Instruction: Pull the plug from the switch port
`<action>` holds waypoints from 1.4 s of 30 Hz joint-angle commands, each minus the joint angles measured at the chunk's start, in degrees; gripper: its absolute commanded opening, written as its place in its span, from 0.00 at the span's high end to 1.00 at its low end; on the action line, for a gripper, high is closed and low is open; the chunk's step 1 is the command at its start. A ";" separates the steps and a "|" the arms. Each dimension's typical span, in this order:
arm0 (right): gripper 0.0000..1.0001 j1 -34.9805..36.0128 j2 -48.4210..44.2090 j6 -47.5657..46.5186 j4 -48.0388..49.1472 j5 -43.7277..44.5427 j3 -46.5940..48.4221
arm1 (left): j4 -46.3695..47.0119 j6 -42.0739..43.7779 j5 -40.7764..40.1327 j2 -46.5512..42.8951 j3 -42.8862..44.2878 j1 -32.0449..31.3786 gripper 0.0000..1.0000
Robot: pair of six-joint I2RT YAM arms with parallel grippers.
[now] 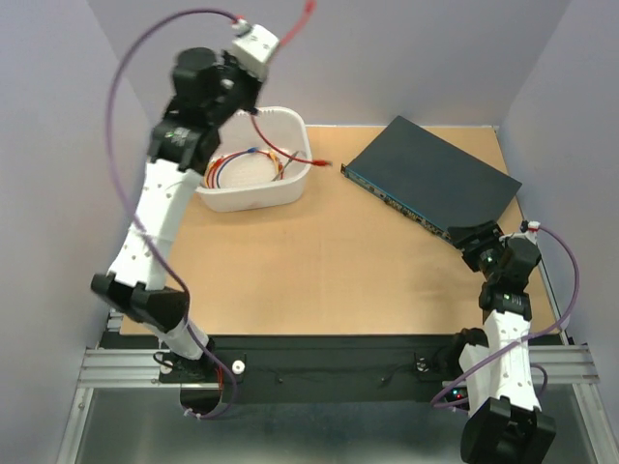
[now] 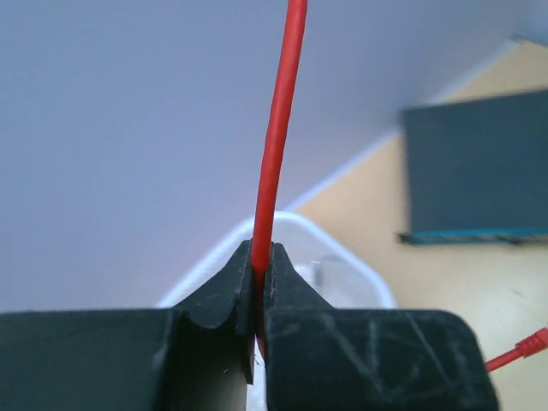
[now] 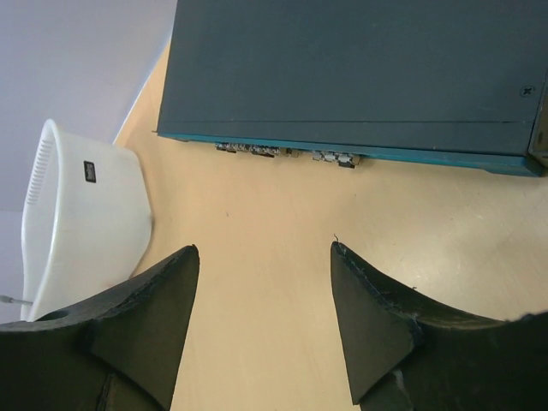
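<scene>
The switch [image 1: 430, 174] is a flat dark blue-grey box at the back right of the table. Its socket edge [image 3: 282, 152] shows no cable in it. My left gripper [image 1: 271, 43] is raised high over the white tub and shut on a red cable [image 2: 278, 145]. The cable hangs down across the tub to its red plug [image 1: 320, 162], which hangs in the air left of the switch's corner, apart from it. The plug also shows in the left wrist view [image 2: 527, 345]. My right gripper [image 3: 265, 253] is open and empty, low by the switch's near corner [image 1: 479, 237].
A white plastic tub [image 1: 253, 188] stands at the back left with several coiled cables inside. It also shows in the right wrist view [image 3: 86, 214]. Grey walls close in the back and sides. A purple cable [image 1: 121, 116] loops along the left arm.
</scene>
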 commanded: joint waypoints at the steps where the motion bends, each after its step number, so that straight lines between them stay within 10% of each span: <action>1: 0.32 0.26 -0.21 -1.40 0.81 0.43 1.96 | 7.87 2.10 -2.50 -3.35 -3.29 6.19 1.00; 17: 0.30 0.26 -1.44 -1.14 0.46 -3.61 1.17 | 32.00 13.27 -7.54 13.26 -25.45 17.98 1.00; 19: 0.29 0.26 -0.48 -1.58 0.46 -4.84 1.70 | 29.99 13.28 -6.04 12.03 -26.07 17.98 0.55; 20: 0.26 0.34 0.05 -1.84 0.46 -5.28 1.87 | 28.75 12.23 -4.99 10.46 -25.81 17.90 0.02; 31: 0.00 0.26 3.92 -8.08 -2.79 -3.36 7.05 | -4.81 9.05 -4.19 -5.10 -12.00 17.89 0.01; 42: 0.00 0.26 3.75 -15.03 -13.86 15.26 14.27 | -10.64 8.19 -10.96 -29.89 -47.98 19.92 0.01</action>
